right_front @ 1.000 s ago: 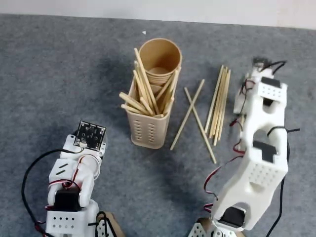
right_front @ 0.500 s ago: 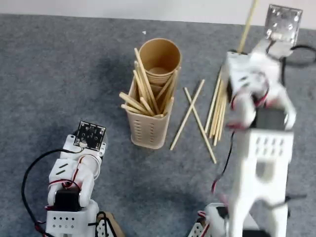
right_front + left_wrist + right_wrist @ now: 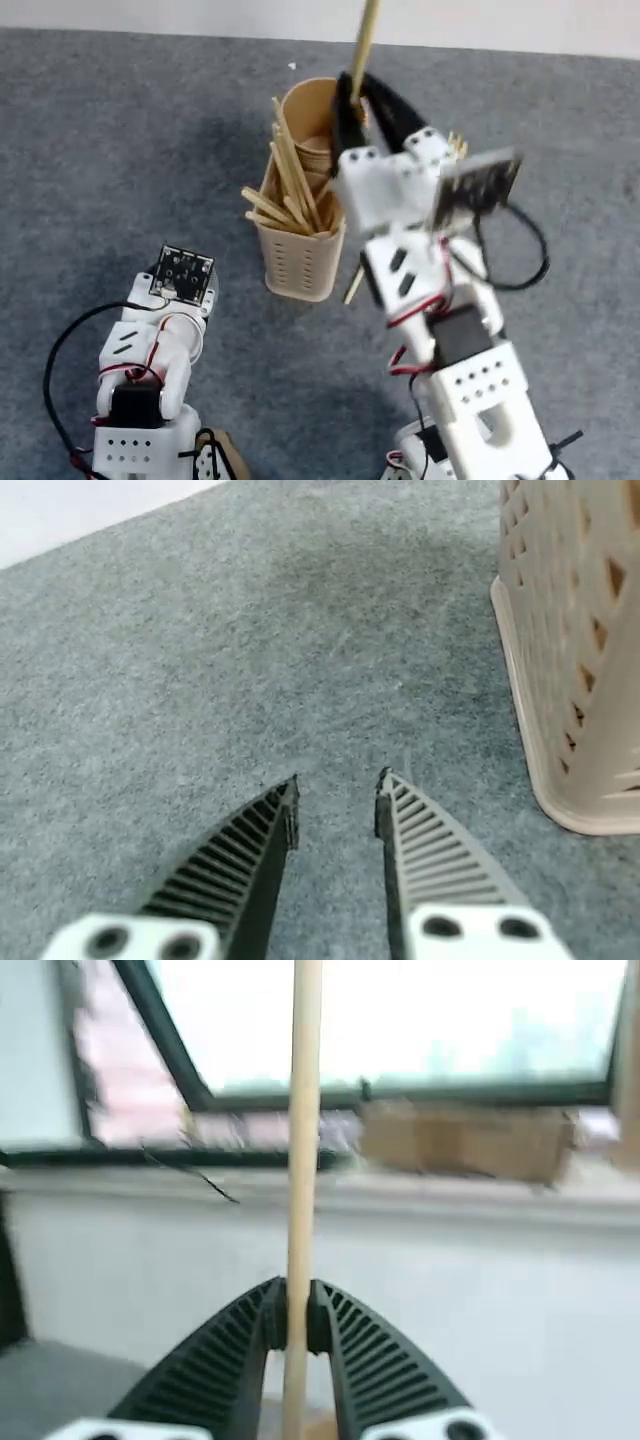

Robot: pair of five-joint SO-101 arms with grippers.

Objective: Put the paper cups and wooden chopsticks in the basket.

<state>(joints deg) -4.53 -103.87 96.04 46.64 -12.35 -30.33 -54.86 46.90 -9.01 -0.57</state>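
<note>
A beige slotted basket [image 3: 296, 262] stands mid-table holding several wooden chopsticks [image 3: 285, 178] and stacked paper cups [image 3: 312, 118]. My right gripper [image 3: 362, 93] hangs raised over the cups, shut on one chopstick [image 3: 365, 35] that stands nearly upright between its black fingers; in the right wrist view that chopstick [image 3: 300, 1150] rises from the right gripper [image 3: 295, 1312]. More chopsticks [image 3: 456, 145] on the carpet are mostly hidden behind the right arm. My left gripper [image 3: 336, 798] is open and empty, low over the carpet beside the basket [image 3: 575, 630].
Grey carpet [image 3: 120, 130] covers the table, with a pale wall strip along the far edge. The left arm [image 3: 150, 350] rests near the front left corner. The right arm [image 3: 440, 330] reaches over the right half of the table.
The right arm lifted a chopstick from the pile at the right and swung left, now holding it upright over the cups in the basket. The left arm stayed still.
</note>
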